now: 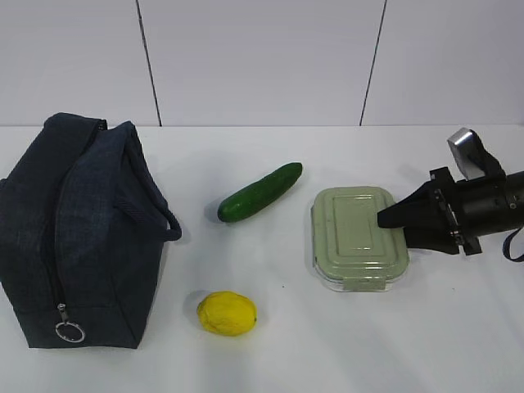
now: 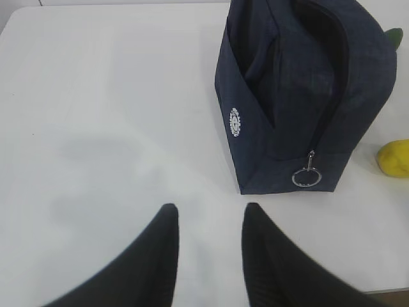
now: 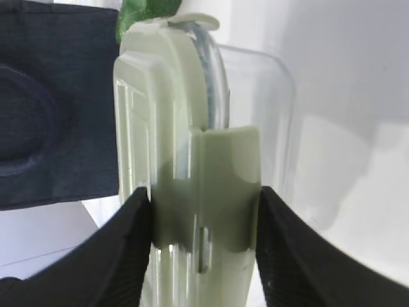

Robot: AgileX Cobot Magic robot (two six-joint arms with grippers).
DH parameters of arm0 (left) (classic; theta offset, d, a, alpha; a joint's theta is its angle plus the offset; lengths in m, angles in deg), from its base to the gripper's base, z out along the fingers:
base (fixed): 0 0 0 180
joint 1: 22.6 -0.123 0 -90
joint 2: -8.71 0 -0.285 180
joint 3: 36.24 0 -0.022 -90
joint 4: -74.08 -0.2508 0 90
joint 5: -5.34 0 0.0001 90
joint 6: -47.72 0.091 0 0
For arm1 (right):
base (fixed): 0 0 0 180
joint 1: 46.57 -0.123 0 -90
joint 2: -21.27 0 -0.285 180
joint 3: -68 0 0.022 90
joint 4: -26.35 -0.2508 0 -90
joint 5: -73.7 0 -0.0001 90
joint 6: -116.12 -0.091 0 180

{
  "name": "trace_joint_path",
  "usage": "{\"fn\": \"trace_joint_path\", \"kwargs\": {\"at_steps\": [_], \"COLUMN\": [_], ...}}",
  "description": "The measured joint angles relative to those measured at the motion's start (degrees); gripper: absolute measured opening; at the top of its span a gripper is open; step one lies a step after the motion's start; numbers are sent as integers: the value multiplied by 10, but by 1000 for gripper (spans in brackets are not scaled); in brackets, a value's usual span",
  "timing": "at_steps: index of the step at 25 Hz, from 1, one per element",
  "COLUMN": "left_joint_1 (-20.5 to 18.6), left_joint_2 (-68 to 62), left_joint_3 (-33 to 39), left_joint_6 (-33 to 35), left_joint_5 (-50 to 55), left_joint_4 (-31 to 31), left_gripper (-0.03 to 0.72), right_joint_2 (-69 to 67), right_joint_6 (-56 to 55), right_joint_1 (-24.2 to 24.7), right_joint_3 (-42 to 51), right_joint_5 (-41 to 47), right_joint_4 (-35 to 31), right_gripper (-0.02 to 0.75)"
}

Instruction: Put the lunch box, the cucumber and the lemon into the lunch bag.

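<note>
At right of the frame, the right hand [image 1: 391, 219] is clamped on the lunch box's [image 1: 356, 236] side clip on the tabletop [image 1: 270, 344]. Cucumber [image 1: 260, 191] centre, lemon [image 1: 226, 313] lower centre, zipped lunch bag [image 1: 78, 233] left. The left hand [image 2: 209, 220] hovers apart, empty.

Right tool [image 3: 204, 220] fingers clamp lunch box [image 3: 172, 128] side clip; lunch bag [image 3: 51, 96] behind left.

Lab-like test setup, bare white table [image 1: 327, 344], plain white panelled wall [image 1: 262, 57] behind
</note>
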Motion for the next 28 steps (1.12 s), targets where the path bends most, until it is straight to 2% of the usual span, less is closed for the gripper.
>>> {"fn": "trace_joint_path", "kwargs": {"at_steps": [20,24,28], "left_joint_1": [0,0,0], "left_joint_2": [0,-13,-91], "left_joint_3": [0,-22,-64], "left_joint_6": [0,0,-39], "left_joint_5": [0,0,-7], "left_joint_4": [2,20,42], "left_gripper": [242,242,242], "right_joint_2": [28,31,31], "right_joint_6": [-1,-10,-14], "right_joint_1": [0,-1,-15], "right_joint_3": [0,0,0], "right_joint_5": [-1,-1,-1], "right_joint_4": [-14,-14,-14], "right_gripper": [370,370,370]}}
